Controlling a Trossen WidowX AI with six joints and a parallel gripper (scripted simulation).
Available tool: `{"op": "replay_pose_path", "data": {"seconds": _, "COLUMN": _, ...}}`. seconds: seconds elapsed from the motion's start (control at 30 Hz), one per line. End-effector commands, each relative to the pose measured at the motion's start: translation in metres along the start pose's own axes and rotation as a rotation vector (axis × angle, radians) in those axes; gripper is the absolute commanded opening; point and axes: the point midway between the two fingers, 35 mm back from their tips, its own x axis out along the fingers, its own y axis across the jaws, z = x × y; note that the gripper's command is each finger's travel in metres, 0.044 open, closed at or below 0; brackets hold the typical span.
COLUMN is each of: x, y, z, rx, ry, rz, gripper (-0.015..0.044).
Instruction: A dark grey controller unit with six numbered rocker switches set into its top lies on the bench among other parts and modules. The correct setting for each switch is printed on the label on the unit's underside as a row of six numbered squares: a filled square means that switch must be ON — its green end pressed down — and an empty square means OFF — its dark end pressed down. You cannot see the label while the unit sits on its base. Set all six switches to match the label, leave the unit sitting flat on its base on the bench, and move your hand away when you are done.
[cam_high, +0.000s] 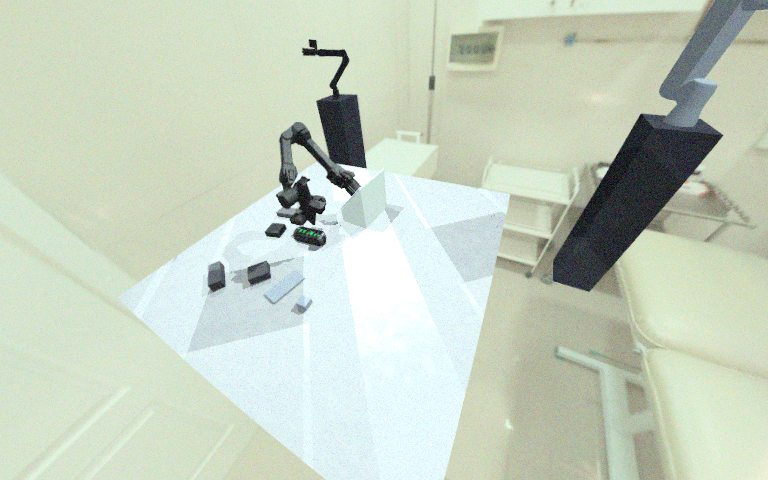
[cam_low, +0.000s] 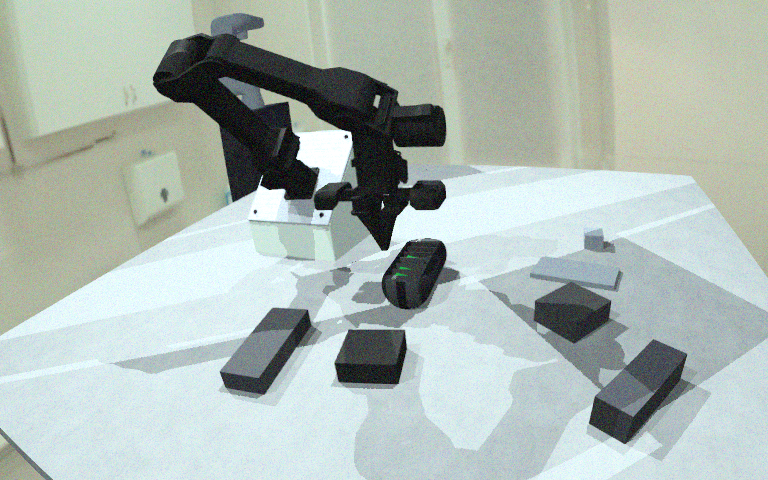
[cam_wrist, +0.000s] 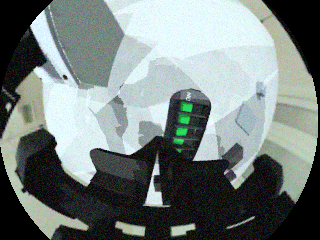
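The dark grey controller unit (cam_high: 309, 236) (cam_low: 414, 274) (cam_wrist: 192, 122) sits on the bench with its switches facing up. Several green switch ends show in a row along one side in the wrist view; the nearest part of the unit is hidden behind the fingers there. The individual switch settings cannot all be read. The label on the underside is hidden. My gripper (cam_low: 385, 247) (cam_wrist: 158, 138) is shut and empty, fingers pointing down. Its tips are just above and beside the unit, towards the sloped box in the exterior view; contact is not visible.
A pale box with a sloped panel (cam_high: 365, 206) (cam_low: 345, 232) stands beside the arm's base. Dark blocks (cam_low: 266, 350) (cam_low: 370, 356) (cam_low: 572, 311) (cam_low: 640, 390) lie around the unit. A light blue plate (cam_high: 284, 286) (cam_low: 574, 272) and a small cube (cam_high: 304, 303) (cam_low: 593, 238) lie farther off.
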Motion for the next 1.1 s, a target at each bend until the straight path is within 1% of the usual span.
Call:
{"op": "replay_pose_path", "data": {"seconds": 0.0, "x": 0.0, "y": 0.0, "z": 0.0, "rx": 0.0, "ry": 0.0, "rz": 0.0, "gripper": 0.0}}
{"op": "replay_pose_path", "data": {"seconds": 0.17, "x": 0.0, "y": 0.0, "z": 0.0, "rx": 0.0, "ry": 0.0, "rz": 0.0, "gripper": 0.0}}
{"op": "replay_pose_path", "data": {"seconds": 0.23, "x": -0.006, "y": -0.001, "z": 0.0, "rx": 0.0, "ry": -0.001, "rz": 0.0, "gripper": 0.0053}}
{"op": "replay_pose_path", "data": {"seconds": 0.4, "x": -0.049, "y": 0.001, "z": 0.0, "rx": 0.0, "ry": 0.0, "rz": 0.001, "gripper": 0.0184}}
{"op": "replay_pose_path", "data": {"seconds": 0.6, "x": -0.05, "y": 0.0, "z": 0.0, "rx": 0.0, "ry": -0.002, "rz": 0.0, "gripper": 0.0341}}
{"op": "replay_pose_path", "data": {"seconds": 1.03, "x": -0.05, "y": 0.0, "z": 0.0, "rx": 0.0, "ry": -0.002, "rz": 0.0, "gripper": 0.0}}
{"op": "replay_pose_path", "data": {"seconds": 1.07, "x": -0.05, "y": 0.0, "z": 0.0, "rx": 0.0, "ry": -0.002, "rz": 0.0, "gripper": 0.0}}
